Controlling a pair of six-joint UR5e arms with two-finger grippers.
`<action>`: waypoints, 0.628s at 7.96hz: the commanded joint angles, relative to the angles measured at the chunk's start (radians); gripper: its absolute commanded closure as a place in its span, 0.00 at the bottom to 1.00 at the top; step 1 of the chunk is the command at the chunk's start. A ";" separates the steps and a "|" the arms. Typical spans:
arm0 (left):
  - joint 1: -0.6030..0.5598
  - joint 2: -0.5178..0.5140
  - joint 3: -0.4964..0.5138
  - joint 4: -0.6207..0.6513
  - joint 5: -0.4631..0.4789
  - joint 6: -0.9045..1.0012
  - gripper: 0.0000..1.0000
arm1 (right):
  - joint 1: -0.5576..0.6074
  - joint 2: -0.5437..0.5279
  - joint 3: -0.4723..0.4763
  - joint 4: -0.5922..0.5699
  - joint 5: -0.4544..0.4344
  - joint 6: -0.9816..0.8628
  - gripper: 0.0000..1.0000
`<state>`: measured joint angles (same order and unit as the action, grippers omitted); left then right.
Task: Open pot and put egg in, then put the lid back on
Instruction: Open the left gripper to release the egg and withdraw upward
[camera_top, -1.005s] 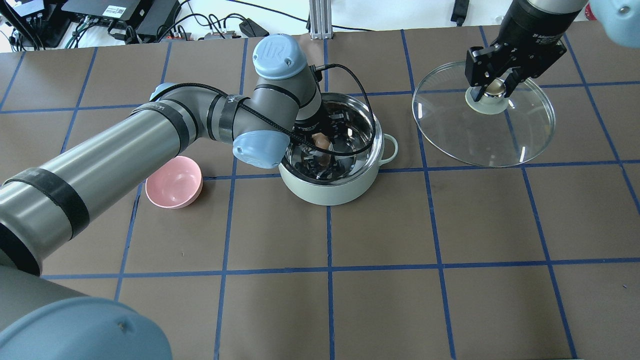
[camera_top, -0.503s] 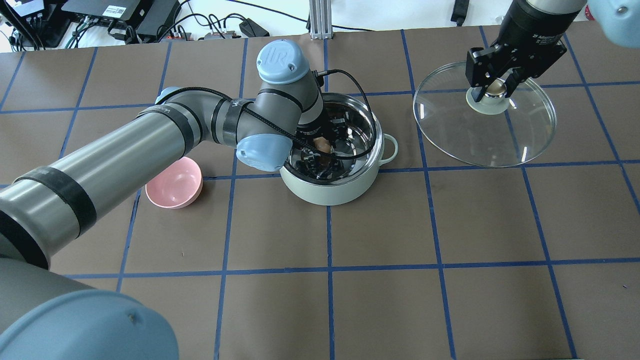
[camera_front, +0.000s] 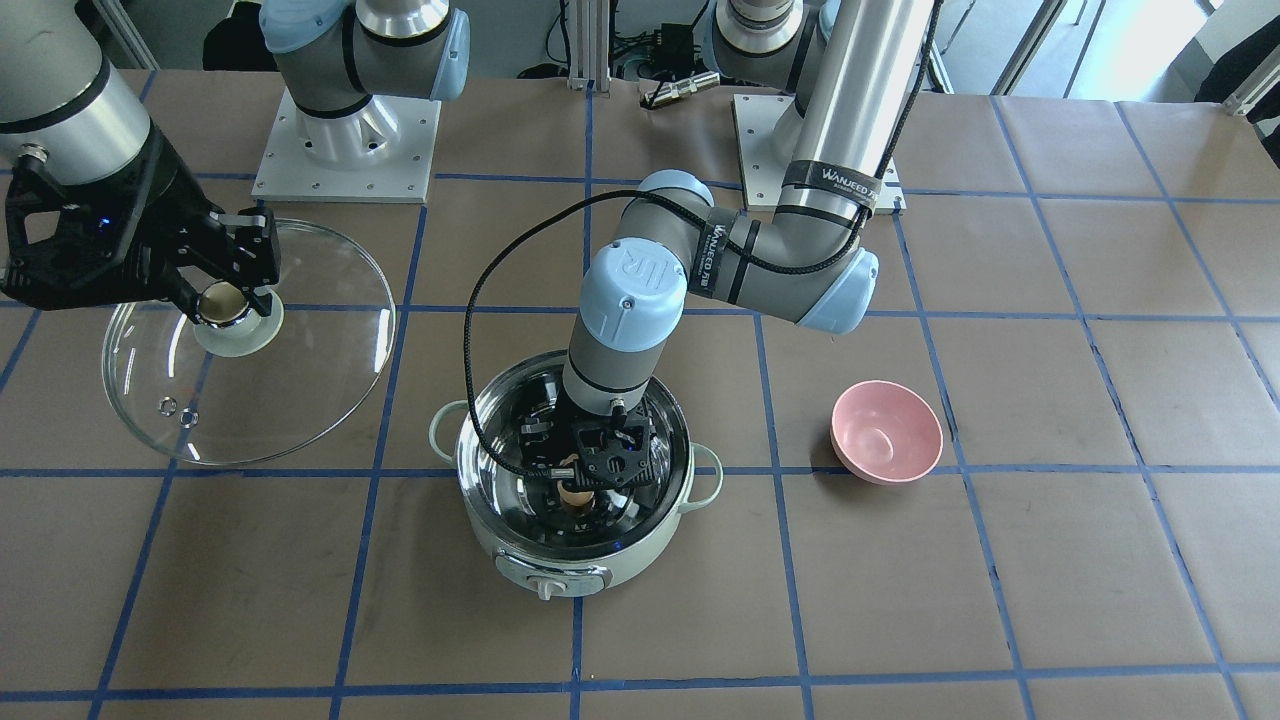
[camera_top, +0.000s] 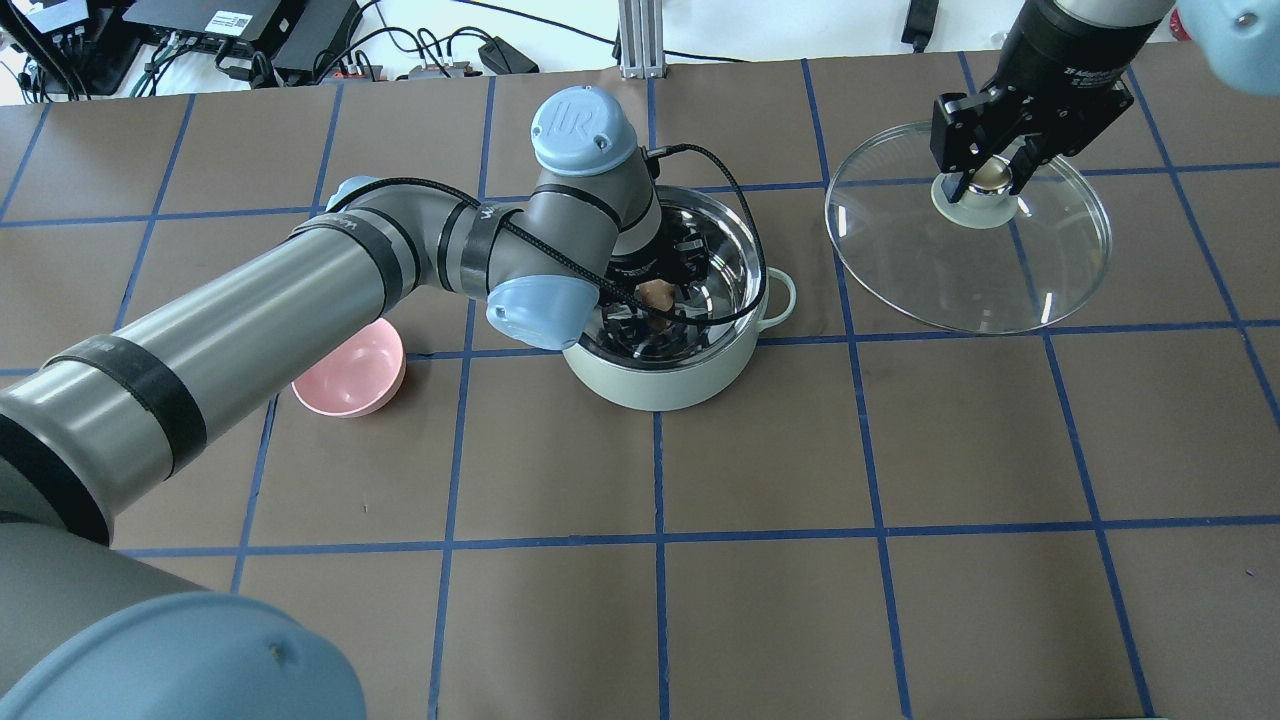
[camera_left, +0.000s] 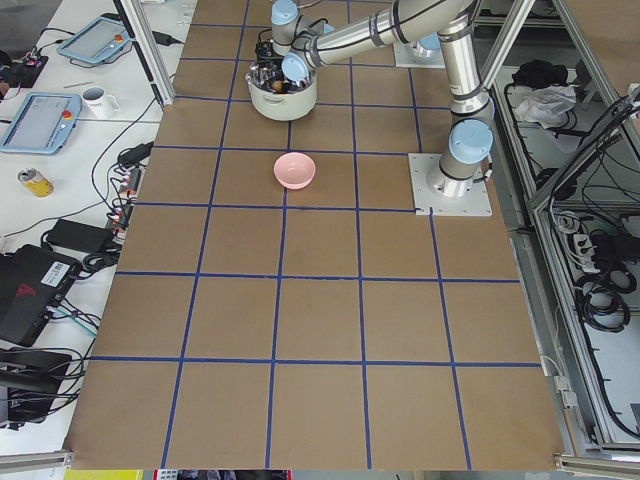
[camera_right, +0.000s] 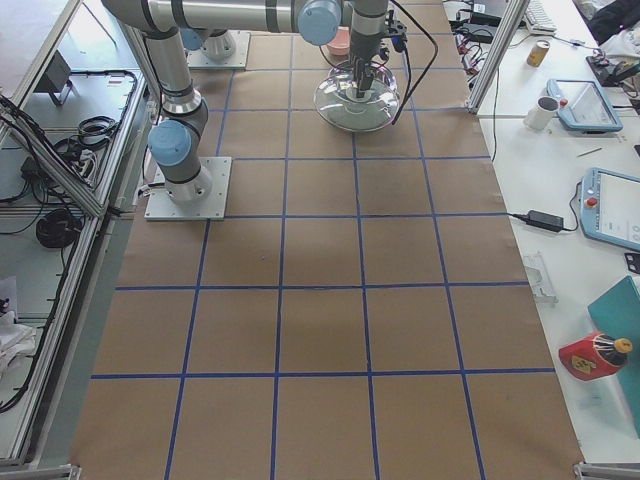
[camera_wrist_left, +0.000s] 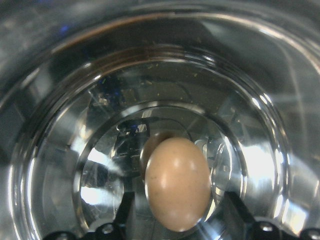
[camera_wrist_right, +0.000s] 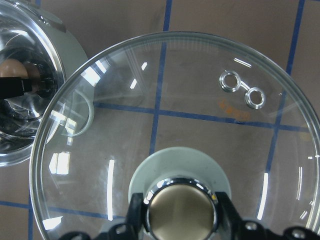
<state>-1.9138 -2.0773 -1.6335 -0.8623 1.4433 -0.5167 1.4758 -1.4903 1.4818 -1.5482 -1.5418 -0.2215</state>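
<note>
The mint-green pot (camera_top: 700, 385) stands open mid-table, its knob facing the front view (camera_front: 640, 570). My left gripper (camera_front: 578, 490) reaches down inside the pot and is opening around the tan egg (camera_top: 656, 292), which rests on the steel bottom in the left wrist view (camera_wrist_left: 177, 182). My right gripper (camera_top: 985, 180) is shut on the beige knob (camera_wrist_right: 180, 212) of the glass lid (camera_top: 980, 280). It holds the lid to the pot's right, clear of the pot. The lid also shows in the front view (camera_front: 300, 380).
A pink bowl (camera_top: 350, 365) sits on the table left of the pot, partly under my left forearm. A black cable (camera_top: 735, 230) loops over the pot's rim. Cables and electronics lie beyond the table's far edge.
My left arm has shifted a little to the right over the pot, with the egg now let go in the pot. The right arm and lid have not moved.
</note>
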 joint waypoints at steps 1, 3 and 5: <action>-0.004 0.011 0.004 0.002 0.000 -0.009 0.00 | 0.032 0.002 -0.002 -0.012 -0.004 0.036 1.00; -0.004 0.037 0.011 0.058 -0.003 -0.002 0.00 | 0.063 -0.005 -0.003 -0.021 -0.012 0.040 1.00; -0.002 0.089 0.014 0.062 0.000 0.004 0.00 | 0.063 -0.005 -0.003 -0.021 -0.035 0.039 1.00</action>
<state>-1.9174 -2.0304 -1.6232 -0.8107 1.4412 -0.5176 1.5350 -1.4948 1.4792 -1.5681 -1.5604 -0.1829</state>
